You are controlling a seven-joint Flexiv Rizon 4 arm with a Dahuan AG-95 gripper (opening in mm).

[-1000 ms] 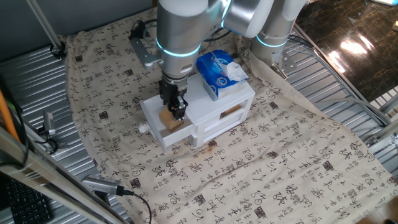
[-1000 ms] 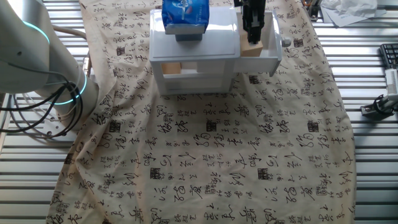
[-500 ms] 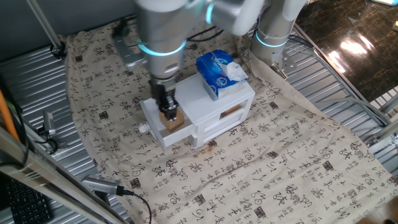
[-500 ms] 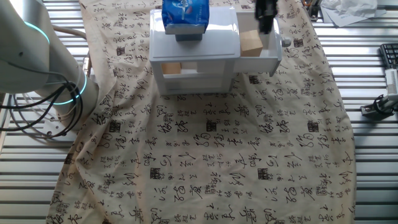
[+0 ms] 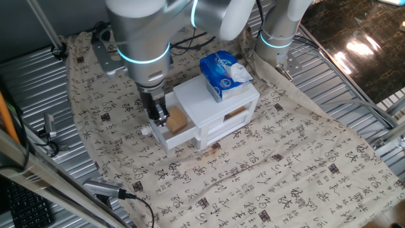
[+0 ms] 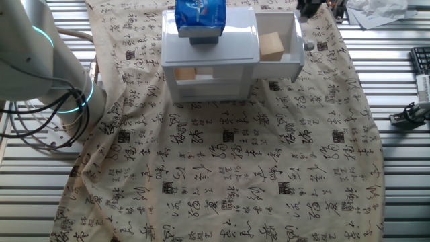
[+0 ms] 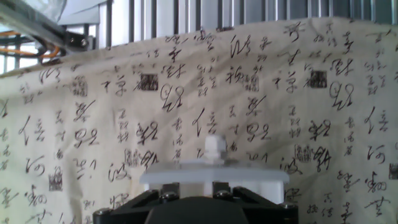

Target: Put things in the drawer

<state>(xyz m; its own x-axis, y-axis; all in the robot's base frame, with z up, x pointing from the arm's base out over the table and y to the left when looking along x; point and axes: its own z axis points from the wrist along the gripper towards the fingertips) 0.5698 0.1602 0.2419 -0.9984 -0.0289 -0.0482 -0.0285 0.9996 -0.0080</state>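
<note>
- Wood-coloured block [image 6: 271, 45] lies inside the upper drawer [image 6: 293, 42], which is pulled out of the white cabinet [image 6: 209, 54]; nothing grips the block.
- Gripper [image 5: 155, 114] hangs over the knob end of that drawer, beside the block and apart from it; whether its fingers are spread or pressed together cannot be told.
- The hand view looks down past the drawer's front edge, where the round knob [image 7: 214, 149] stands up.
- Blue-and-white tissue pack [image 5: 224, 74] sits on top of the cabinet.
- An opening in the cabinet's side shows something tan inside.
- A cloth printed with characters [image 6: 228, 154] covers the tabletop under the cabinet.
</note>
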